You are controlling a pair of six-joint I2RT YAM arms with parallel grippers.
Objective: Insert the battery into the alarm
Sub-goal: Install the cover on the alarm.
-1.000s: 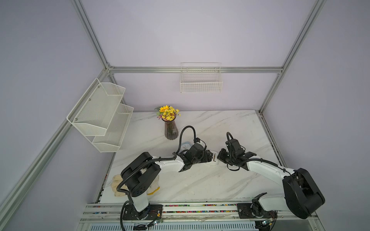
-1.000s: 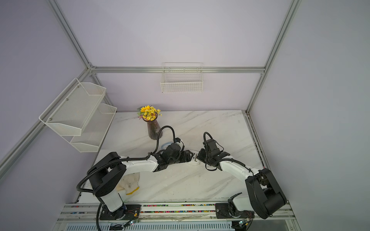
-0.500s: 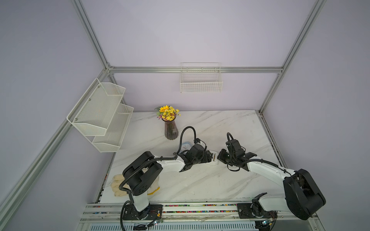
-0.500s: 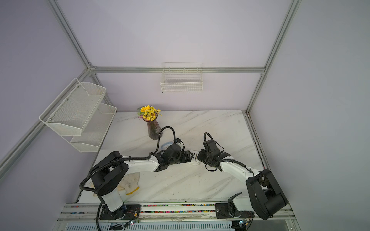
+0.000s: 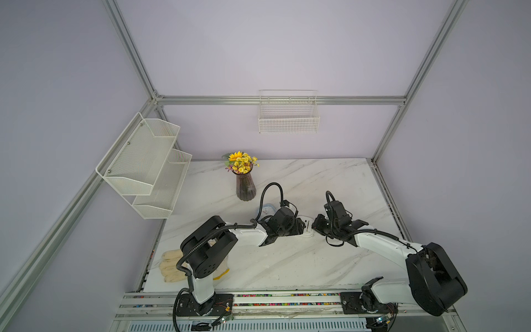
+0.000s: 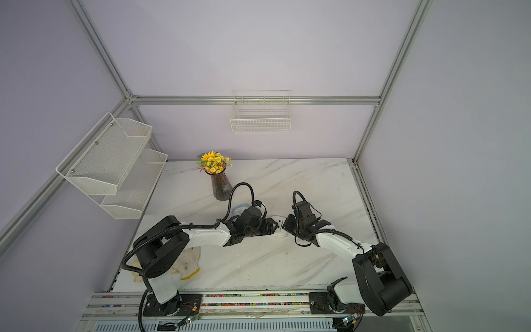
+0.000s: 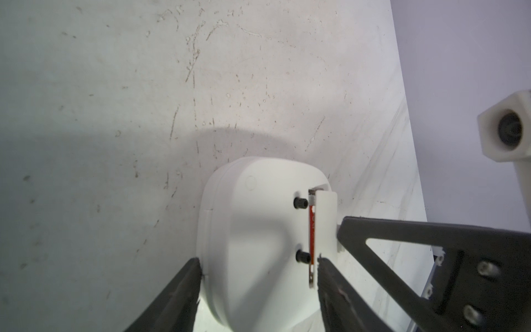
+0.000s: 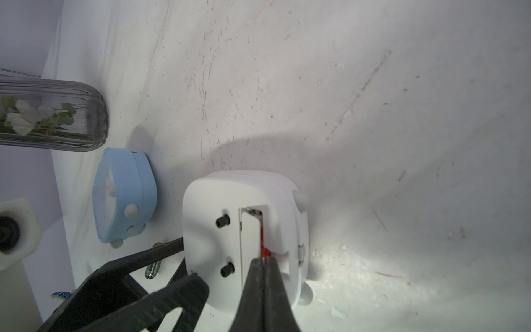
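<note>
The white alarm [image 7: 253, 230] lies face down on the marble table between both arms, also seen in both top views [image 5: 308, 227] [image 6: 280, 227]. Its battery cover [image 8: 250, 238] stands open. A red battery [image 8: 263, 241] sits in the slot, showing as a red strip [image 7: 311, 227] in the left wrist view. My left gripper [image 7: 258, 263] straddles the alarm, one finger against its side and the other against the cover's edge. My right gripper [image 8: 263, 258] is shut, its tips pressed on the red battery's end. A second battery [image 8: 152, 270] lies loose on the table beside the alarm.
A blue alarm clock [image 8: 123, 195] stands behind the left wrist, near a glass vase of yellow flowers [image 5: 245, 186]. Work gloves [image 5: 172, 266] lie by the left arm's base. A wire basket [image 5: 288, 115] and mesh shelves [image 5: 143, 163] hang on the walls.
The left jaws have narrowed onto the alarm's sides. Both arms have stayed almost in place and the right gripper remains shut.
</note>
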